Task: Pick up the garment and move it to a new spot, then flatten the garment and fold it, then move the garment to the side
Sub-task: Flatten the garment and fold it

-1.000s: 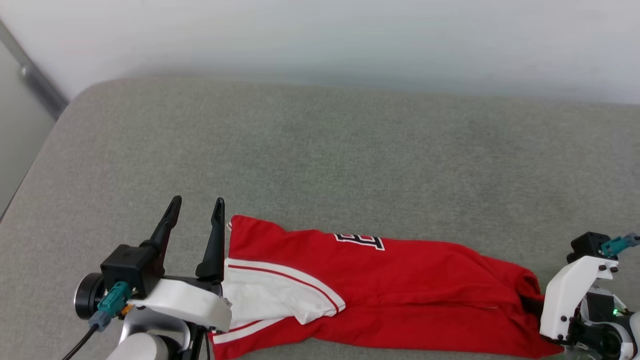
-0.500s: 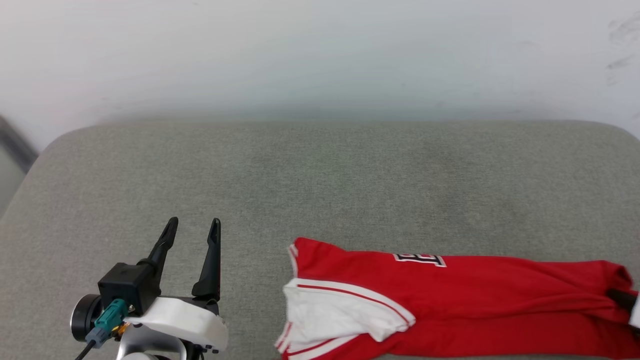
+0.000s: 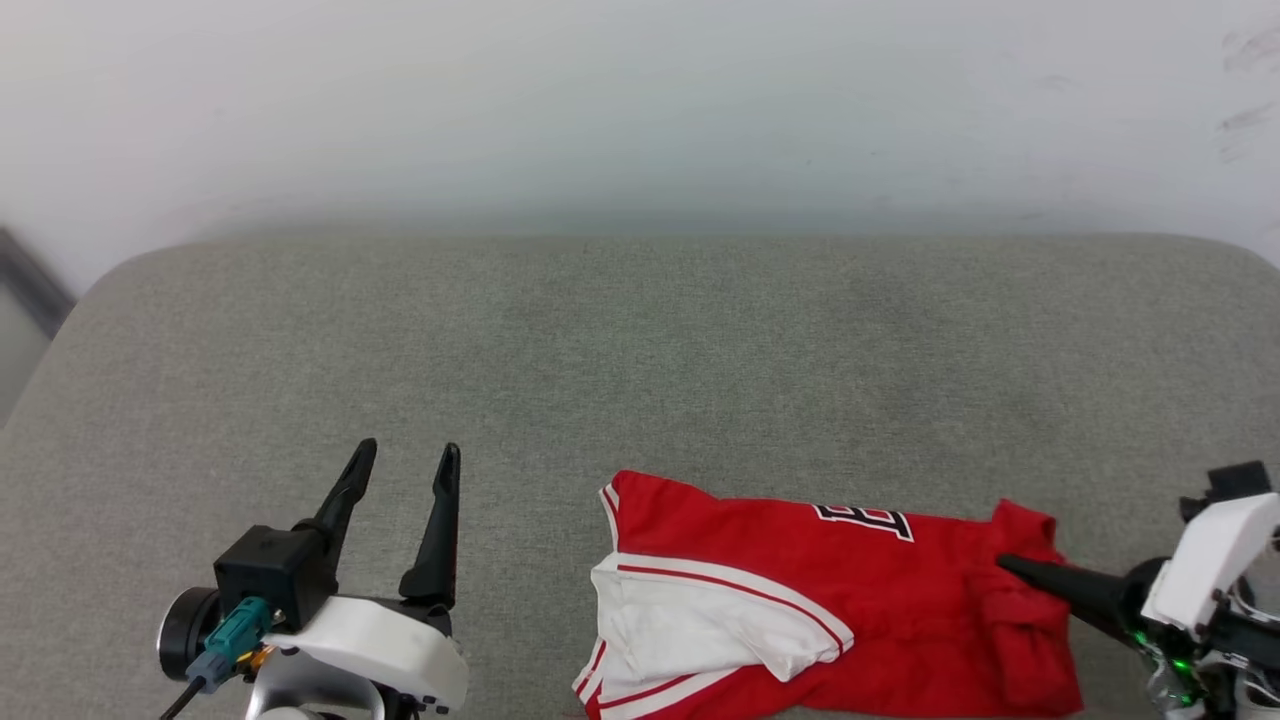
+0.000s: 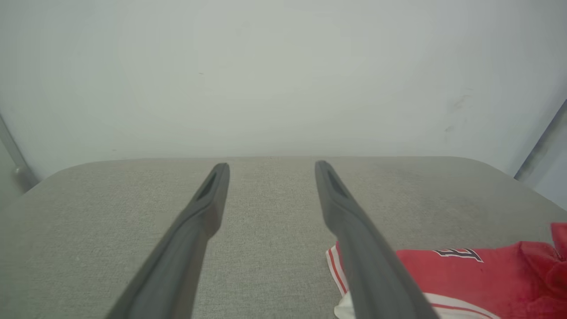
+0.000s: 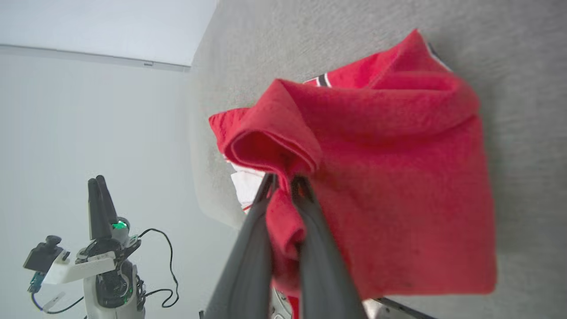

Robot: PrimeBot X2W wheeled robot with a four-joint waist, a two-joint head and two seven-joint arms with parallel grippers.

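The garment, red with a white sleeve and a black number print, lies stretched along the near edge of the grey cushion. My right gripper is shut on the garment's right end, pointing left and holding that end doubled over the body. In the right wrist view the right gripper pinches a bunched red fold of the garment. My left gripper stands open over bare cushion, left of the garment and apart from it. In the left wrist view the left gripper holds nothing, with the garment at the lower right.
A white wall runs behind the cushion. The cushion's rounded left corner drops off beside a dark bar. Bare cushion stretches behind the garment. The left arm hangs beyond the cushion's edge in the right wrist view.
The head camera swung right first. Since then my right gripper has carried the garment's right end leftward, doubling it over so the garment looks shorter. The left gripper stays open.
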